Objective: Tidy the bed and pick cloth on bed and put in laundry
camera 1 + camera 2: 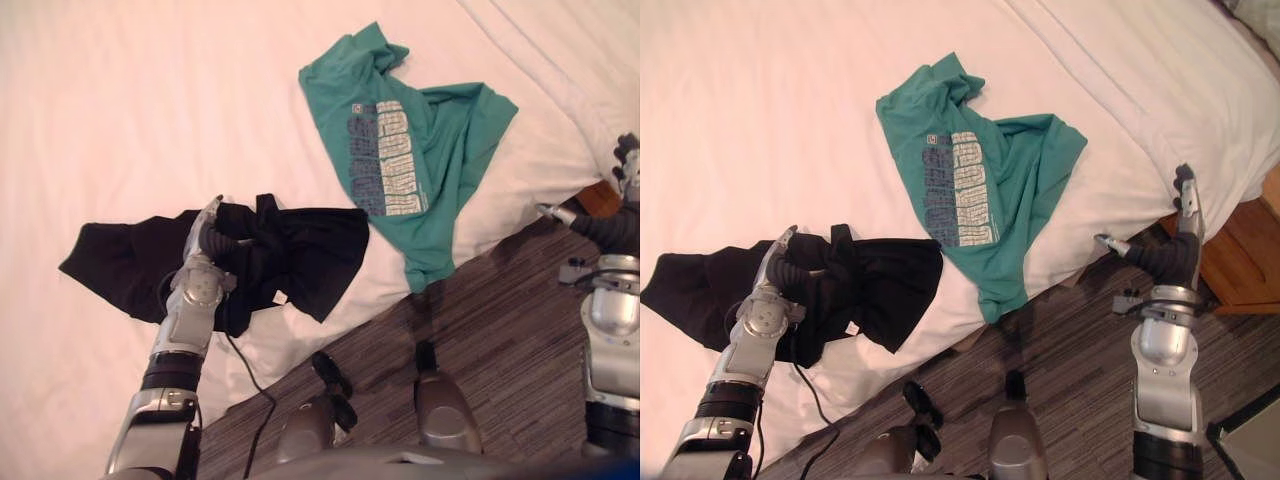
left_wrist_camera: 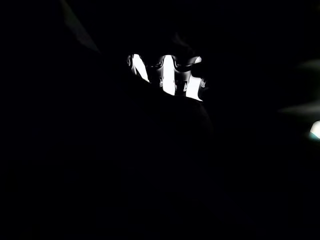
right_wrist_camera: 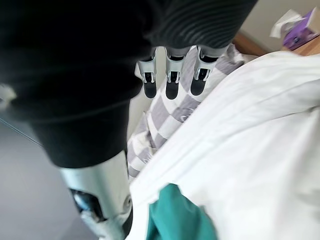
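A black cloth (image 1: pixel 300 255) lies spread near the bed's edge, bunched up in its middle. My left hand (image 1: pixel 203 262) rests on that bunch with its fingers spread. In the left wrist view the dark cloth covers nearly everything, and the fingers (image 2: pixel 167 75) show through a gap. A teal T-shirt (image 1: pixel 980 170) with a printed front lies flat further along the bed, its hem hanging over the edge. My right hand (image 1: pixel 1185 215) hangs beside the bed corner over the floor, apart from both cloths, its fingers (image 3: pixel 170 80) straight and holding nothing.
The white sheet (image 1: pixel 130 100) covers the bed (image 1: pixel 770 120), with striped carpet (image 1: pixel 1070 340) along its edge. A wooden nightstand (image 1: pixel 1240 250) stands by the bed corner, close to my right hand. A purple tissue box (image 3: pixel 300 30) and grey checked fabric (image 3: pixel 165 120) lie beyond it.
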Controlling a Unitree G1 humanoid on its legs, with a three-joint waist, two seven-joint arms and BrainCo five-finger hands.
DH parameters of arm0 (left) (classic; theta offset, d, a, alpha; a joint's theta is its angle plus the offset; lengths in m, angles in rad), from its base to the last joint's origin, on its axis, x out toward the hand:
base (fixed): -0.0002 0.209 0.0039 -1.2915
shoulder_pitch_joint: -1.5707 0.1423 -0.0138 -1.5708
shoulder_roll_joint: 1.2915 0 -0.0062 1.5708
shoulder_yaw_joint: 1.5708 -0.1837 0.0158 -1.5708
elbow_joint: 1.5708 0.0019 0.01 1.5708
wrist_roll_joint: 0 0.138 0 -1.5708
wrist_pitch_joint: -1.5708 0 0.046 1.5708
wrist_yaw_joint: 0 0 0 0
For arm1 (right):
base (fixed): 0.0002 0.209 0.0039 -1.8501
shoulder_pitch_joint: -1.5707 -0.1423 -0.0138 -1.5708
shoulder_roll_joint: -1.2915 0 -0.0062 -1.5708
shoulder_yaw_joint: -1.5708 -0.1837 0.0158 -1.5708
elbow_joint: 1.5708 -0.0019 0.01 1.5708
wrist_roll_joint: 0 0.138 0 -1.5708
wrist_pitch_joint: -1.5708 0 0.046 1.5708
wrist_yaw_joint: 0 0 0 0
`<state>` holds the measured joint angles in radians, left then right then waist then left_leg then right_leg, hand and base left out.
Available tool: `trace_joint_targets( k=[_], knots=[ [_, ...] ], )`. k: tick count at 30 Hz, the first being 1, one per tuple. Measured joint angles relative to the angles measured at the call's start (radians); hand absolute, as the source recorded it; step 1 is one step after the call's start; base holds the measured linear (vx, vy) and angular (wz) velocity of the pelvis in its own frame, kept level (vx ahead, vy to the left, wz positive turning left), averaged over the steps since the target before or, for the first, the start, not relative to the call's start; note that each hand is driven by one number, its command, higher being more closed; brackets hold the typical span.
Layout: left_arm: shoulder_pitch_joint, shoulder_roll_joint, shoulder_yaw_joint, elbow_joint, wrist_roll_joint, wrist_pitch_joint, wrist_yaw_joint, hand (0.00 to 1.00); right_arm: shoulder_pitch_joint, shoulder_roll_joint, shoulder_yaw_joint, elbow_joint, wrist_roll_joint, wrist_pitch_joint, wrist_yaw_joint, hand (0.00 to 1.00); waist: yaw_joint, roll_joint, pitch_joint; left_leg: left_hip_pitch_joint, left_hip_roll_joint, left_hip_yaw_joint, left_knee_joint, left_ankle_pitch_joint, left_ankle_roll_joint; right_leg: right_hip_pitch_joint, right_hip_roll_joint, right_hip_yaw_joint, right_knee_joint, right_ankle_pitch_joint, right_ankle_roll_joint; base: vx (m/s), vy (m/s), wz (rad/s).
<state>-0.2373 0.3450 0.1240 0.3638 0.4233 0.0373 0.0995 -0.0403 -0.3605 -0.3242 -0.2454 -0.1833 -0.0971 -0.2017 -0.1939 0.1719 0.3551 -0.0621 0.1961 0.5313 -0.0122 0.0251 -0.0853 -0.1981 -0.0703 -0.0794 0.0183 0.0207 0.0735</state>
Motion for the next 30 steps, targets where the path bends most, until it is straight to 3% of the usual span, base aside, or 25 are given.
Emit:
trace_joint_targets(
  k=[2, 9, 15, 16, 17, 18, 20, 30],
  knots=[
    [0.032, -0.007, 0.014, -0.030, 0.000, -0.005, -0.010, 0.00, 0.000, 0.008, 0.013, 0.005, 0.000, 0.010, 0.002, 0.00, 0.020, 0.008, -0.002, -0.009, 0.013, 0.007, 0.015, 0.005, -0.001, 0.002, 0.009, 0.001, -0.022, 0.003, 0.000, 0.10, -0.093, -0.11],
    [0.084, -0.066, 0.015, -0.077, -0.024, -0.015, -0.028, 0.00, 0.017, 0.035, 0.019, -0.004, -0.035, 0.010, 0.007, 0.00, 0.021, 0.008, -0.002, 0.015, -0.007, 0.003, 0.016, 0.006, 0.000, 0.033, -0.006, -0.018, -0.022, 0.001, 0.004, 0.06, 0.021, 0.05],
    [0.257, -0.109, 0.018, -0.167, -0.161, -0.069, -0.099, 0.00, 0.027, 0.085, 0.054, -0.013, -0.039, 0.032, 0.030, 0.00, 0.042, 0.008, -0.003, 0.042, -0.018, 0.003, 0.016, 0.006, 0.000, 0.074, -0.018, -0.025, -0.041, -0.003, 0.011, 0.04, 0.018, 0.03],
    [0.261, -0.113, 0.029, -0.110, -0.184, -0.105, -0.103, 1.00, 0.026, 0.085, 0.072, -0.012, -0.041, 0.033, 0.036, 0.00, 0.049, 0.010, -0.005, 0.049, -0.015, 0.003, 0.020, 0.006, 0.000, 0.082, -0.022, -0.025, -0.041, -0.004, 0.011, 0.03, -0.009, -0.04],
    [0.261, -0.115, 0.037, -0.082, -0.198, -0.127, -0.103, 1.00, 0.023, 0.085, 0.081, -0.011, -0.054, 0.033, 0.038, 0.00, 0.048, 0.011, -0.006, 0.049, -0.013, 0.003, 0.024, 0.006, 0.000, 0.085, -0.023, -0.025, -0.041, -0.004, 0.011, 0.00, 0.000, 0.00],
    [0.251, -0.123, 0.047, -0.017, -0.217, -0.179, -0.100, 1.00, 0.012, 0.082, 0.113, -0.010, -0.078, 0.032, 0.041, 0.00, 0.048, 0.011, -0.008, 0.050, -0.007, 0.002, 0.034, 0.006, 0.000, 0.092, -0.024, -0.026, -0.041, -0.004, 0.011, 0.00, 0.000, 0.00],
    [0.234, -0.126, 0.058, 0.048, -0.236, -0.209, -0.083, 1.00, -0.006, 0.079, 0.152, 0.010, -0.078, 0.031, 0.041, 0.00, 0.047, 0.017, -0.013, 0.054, -0.005, -0.001, 0.035, 0.006, 0.000, 0.103, -0.024, -0.030, -0.041, -0.004, 0.011, 0.00, -0.004, 0.02],
    [0.175, -0.140, 0.075, 0.260, -0.372, -0.223, -0.048, 1.00, -0.091, 0.064, 0.237, 0.137, -0.116, 0.028, 0.020, 0.00, 0.049, 0.007, -0.048, 0.063, -0.013, -0.076, 0.028, 0.006, 0.000, 0.137, -0.032, -0.079, -0.040, -0.004, 0.011, -0.03, 0.012, 0.17]
  ],
)
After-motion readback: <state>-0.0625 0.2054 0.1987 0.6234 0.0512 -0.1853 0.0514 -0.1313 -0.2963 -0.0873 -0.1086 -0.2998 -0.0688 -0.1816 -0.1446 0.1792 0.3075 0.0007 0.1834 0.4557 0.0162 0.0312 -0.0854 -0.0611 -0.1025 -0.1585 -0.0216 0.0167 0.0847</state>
